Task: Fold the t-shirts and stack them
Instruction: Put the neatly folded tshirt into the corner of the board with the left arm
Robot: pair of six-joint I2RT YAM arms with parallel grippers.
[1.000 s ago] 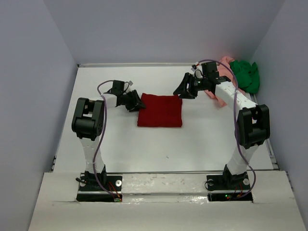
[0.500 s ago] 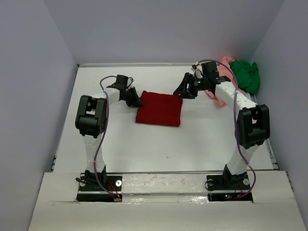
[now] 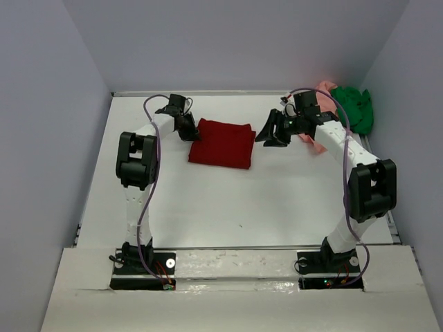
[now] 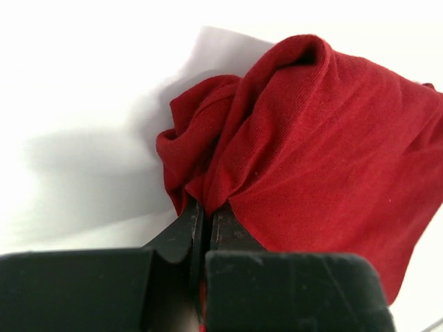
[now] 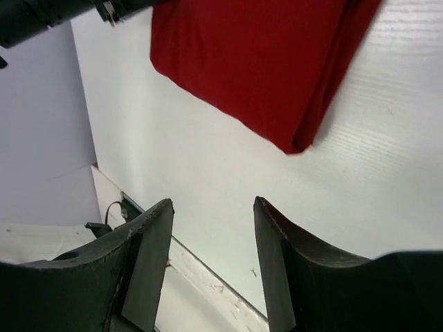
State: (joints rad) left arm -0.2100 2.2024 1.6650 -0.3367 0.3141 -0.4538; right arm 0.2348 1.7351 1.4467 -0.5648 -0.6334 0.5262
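Shirts come in three colours here. The red shirt (image 3: pixel 221 143) lies folded in a neat square on the white table (image 3: pixel 242 200), near the back and a bit left of the middle. The pink shirt (image 3: pixel 316 144) and the green shirt (image 3: pixel 353 107) sit crumpled together in the far right corner, well apart from the red one.

The left gripper (image 4: pixel 206 223) has its jaws pinched tight on the red shirt's left edge, where the cloth is bunched into a lump. The right gripper (image 5: pixel 213 207) hangs just beside the shirt's right edge, with its jaws wide and nothing in them.

What could go wrong? The left gripper holds only a small bit of cloth. If it pulls or lifts from that one spot, the layers may slide apart and the neat fold may come undone. The thin pinch could also slip off, and the shirt would flop down crooked. If the right gripper goes low, its wide jaws might bump the right edge and wrinkle it. A messy red shirt would make a wobbly bottom for the stack.
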